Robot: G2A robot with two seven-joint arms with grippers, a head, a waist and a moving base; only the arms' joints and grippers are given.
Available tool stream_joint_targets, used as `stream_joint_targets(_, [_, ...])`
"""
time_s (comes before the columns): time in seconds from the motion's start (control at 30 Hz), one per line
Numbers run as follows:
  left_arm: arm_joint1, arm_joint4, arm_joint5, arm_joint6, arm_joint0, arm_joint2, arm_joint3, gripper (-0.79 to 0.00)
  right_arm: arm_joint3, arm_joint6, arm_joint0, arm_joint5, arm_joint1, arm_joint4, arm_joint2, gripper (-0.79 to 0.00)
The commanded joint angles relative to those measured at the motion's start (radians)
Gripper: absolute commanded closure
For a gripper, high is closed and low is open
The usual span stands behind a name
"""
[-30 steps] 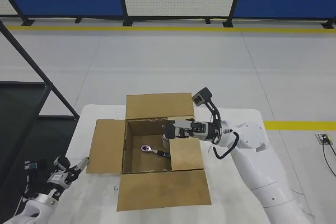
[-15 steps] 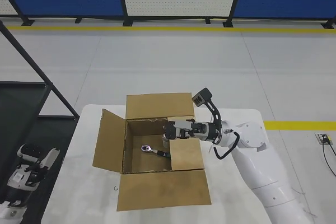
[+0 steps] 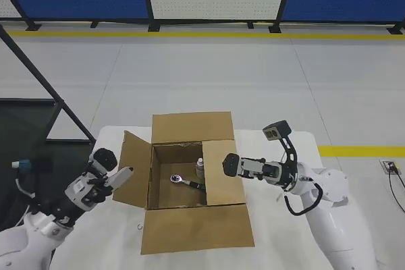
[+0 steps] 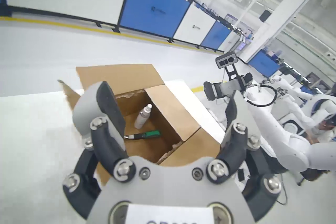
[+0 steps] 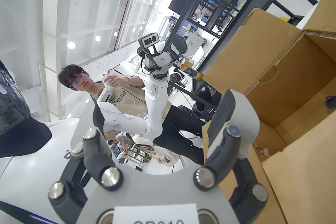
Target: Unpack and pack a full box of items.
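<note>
Open box point(image 3: 196, 229) on the desk point(image 3: 121, 236) — bottle point(image 3: 200, 167) and ratchet point(image 3: 177, 179) inside. Left gripper point(image 3: 119, 177), released, sits just outside one flap; right gripper point(image 3: 229, 165), released, is over the opposite flap.

Matt brown cardboard box point(image 3: 192, 233); smooth white table point(image 3: 283, 236).

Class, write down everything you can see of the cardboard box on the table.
The cardboard box is plain brown corrugated board, open at the top, standing on the white table. Its far and near flaps lie spread flat, the flap by the left gripper tilts upward, and the opposite one lies roughly level. Inside are a white bottle and a green-handled ratchet. Whether the open gripper touches the tilted flap cannot be told.
</note>
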Motion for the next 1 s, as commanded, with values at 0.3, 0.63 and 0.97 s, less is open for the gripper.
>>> stream_joint_targets(0.3, [-0.014,-0.021,0.197,-0.13,-0.281,0.317,0.213,-0.785,-0.085,-0.127,-0.136,0.231,0.042,-0.16,0.111,-0.785])
stream_joint_targets(0.63, [-0.019,-0.008,0.233,-0.135,-0.305,0.376,0.282,-0.785,0.022,-0.082,-0.136,0.168,0.055,-0.065,0.135,-0.785])
stream_joint_targets(0.97, [-0.057,-0.06,0.291,-0.203,-0.497,0.598,0.517,-0.785,0.007,-0.103,-0.147,0.17,0.055,-0.069,0.129,-0.785])
